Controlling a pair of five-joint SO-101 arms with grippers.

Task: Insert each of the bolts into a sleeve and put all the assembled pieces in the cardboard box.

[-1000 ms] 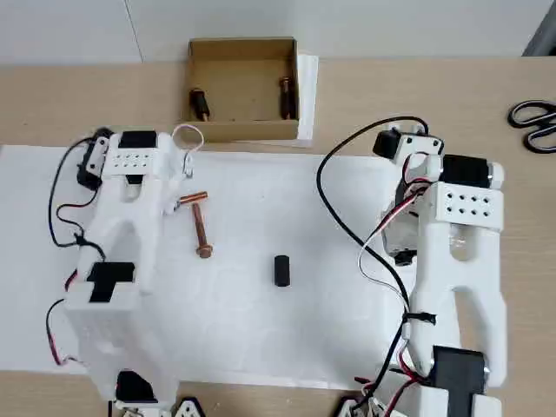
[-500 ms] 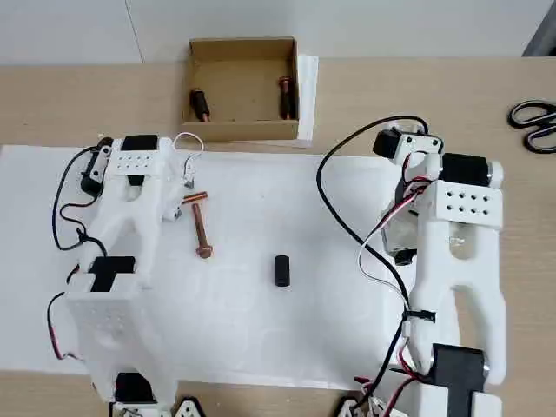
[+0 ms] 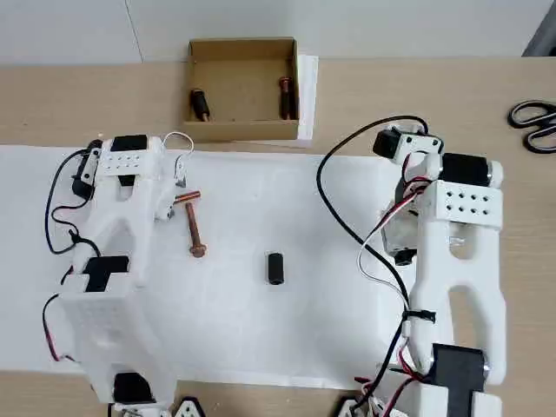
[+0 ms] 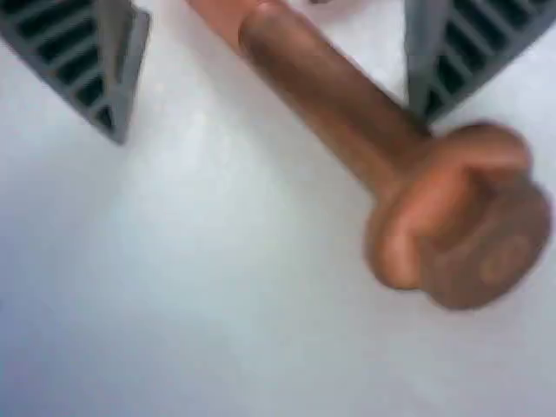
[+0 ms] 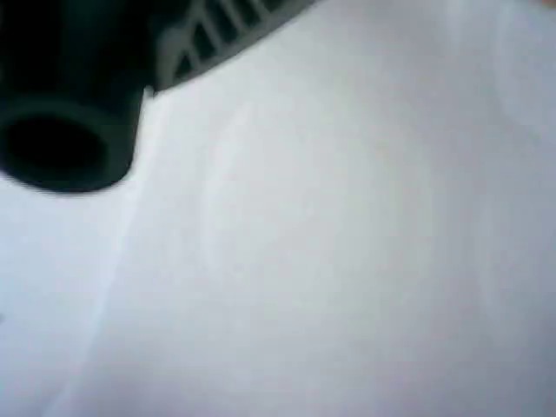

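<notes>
Currently left gripper (image 4: 269, 113) is open, jaws straddling the copper bolt (image 4: 347, 104) on the white paper (image 3: 330, 191). Right gripper (image 3: 400, 246): grip can't be told, black sleeve (image 5: 65, 130) right at it. Second sleeve (image 3: 275, 268) lies mid-paper. Cardboard box (image 3: 243, 130) holds two assembled pieces (image 3: 200, 104).

Spread over most of the light wood desk (image 3: 87, 95), a broad white sheet (image 3: 261, 339), with a cardboard box (image 3: 243, 132) just beyond its far edge, a white slab (image 3: 307, 95) touching the box's side, and scissors (image 3: 534, 124) on bare wood at one end.
</notes>
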